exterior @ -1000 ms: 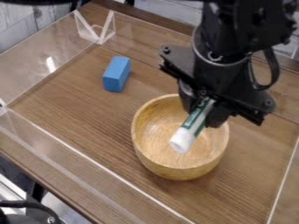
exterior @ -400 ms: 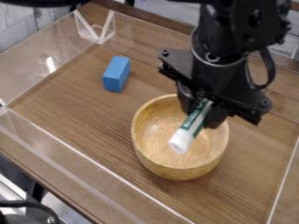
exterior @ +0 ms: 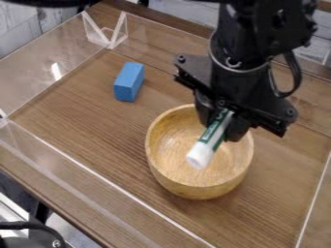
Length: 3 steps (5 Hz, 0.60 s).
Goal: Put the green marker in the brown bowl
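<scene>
One camera gives you this whole scene, so start at the near edge: your brown bowl sits on the wooden desk, directly under the claw, with its thick near rim closest to you and its hollow open to view. Inside that hollow you can see the green marker, tilted, its white lower end hanging just below and to the left of the claw, over the bowl's floor; you cannot tell from this angle whether that tip touches the wood. The marker's upper, green-printed part runs up between the claw's jaws, and the claw is closed narrowly around it, holding it. The claw itself points steeply down over the far-right part of the bowl, with the black arm rising above and behind it. Further off, up and well to the left of the claw, you have a blue block lying flat on the desk, well apart from the bowl. Clear walls fence the desk, the far-left corner being the farthest thing from the claw.
</scene>
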### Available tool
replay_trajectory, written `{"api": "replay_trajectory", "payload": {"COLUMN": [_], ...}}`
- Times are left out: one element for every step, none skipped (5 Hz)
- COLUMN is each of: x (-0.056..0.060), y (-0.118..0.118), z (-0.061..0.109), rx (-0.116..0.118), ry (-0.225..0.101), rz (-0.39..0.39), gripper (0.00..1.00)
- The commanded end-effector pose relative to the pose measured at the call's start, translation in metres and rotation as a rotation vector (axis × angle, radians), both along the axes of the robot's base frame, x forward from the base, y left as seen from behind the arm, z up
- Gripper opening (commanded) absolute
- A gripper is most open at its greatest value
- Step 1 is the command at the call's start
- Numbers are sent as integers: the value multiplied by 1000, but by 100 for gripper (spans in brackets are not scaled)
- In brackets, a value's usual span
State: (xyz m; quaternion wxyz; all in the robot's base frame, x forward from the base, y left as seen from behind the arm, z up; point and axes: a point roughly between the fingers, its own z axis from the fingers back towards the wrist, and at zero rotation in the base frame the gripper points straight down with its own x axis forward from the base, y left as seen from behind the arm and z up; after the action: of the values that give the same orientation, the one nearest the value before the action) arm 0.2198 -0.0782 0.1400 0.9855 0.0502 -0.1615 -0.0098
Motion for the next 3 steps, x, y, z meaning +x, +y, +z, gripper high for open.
{"api": "replay_trajectory", "payload": {"x": [6,8,9], "y": [3,5,7], "z": [10,10,9], "rx": [-19,-28,-34], "ry": [-32,-33,-32], "rz": [13,21,25], "gripper": [0,0,0]}}
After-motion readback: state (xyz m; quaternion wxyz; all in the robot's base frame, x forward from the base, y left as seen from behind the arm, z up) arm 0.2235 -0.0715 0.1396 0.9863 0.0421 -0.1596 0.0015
